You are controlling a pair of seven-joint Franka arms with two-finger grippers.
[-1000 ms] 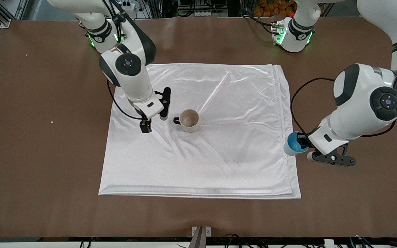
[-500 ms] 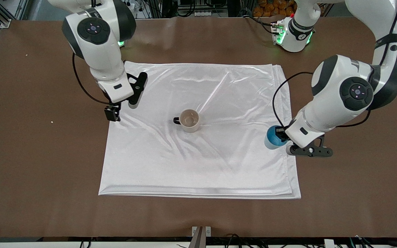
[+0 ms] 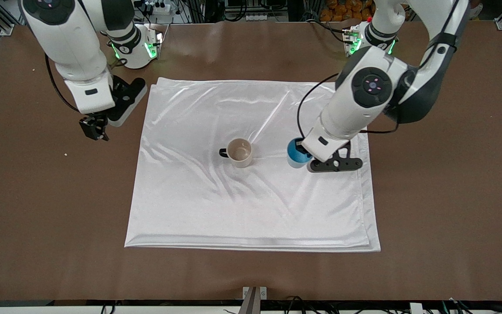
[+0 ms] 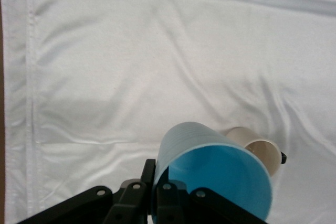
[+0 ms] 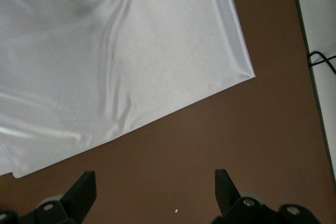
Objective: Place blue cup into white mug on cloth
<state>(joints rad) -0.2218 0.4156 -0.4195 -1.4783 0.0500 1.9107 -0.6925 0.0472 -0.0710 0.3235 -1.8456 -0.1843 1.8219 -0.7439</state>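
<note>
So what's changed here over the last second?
The left tool, shut on the blue cup, carried it from the cloth's edge in over the cloth toward the white mug. The right tool, open, drew back off the cloth. Mug and cloth stayed put.

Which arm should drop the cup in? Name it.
Left. Its gripper holds the blue cup over the cloth beside the white mug; the right gripper waits open off the cloth.

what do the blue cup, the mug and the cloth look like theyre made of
Blue cup: probably thin plastic, smooth and matte, with a thin rim. White mug: likely glazed ceramic, judging by its thick cream wall and black handle. Cloth: satin-like fabric, shown by its glossy highlights and soft creases.
</note>
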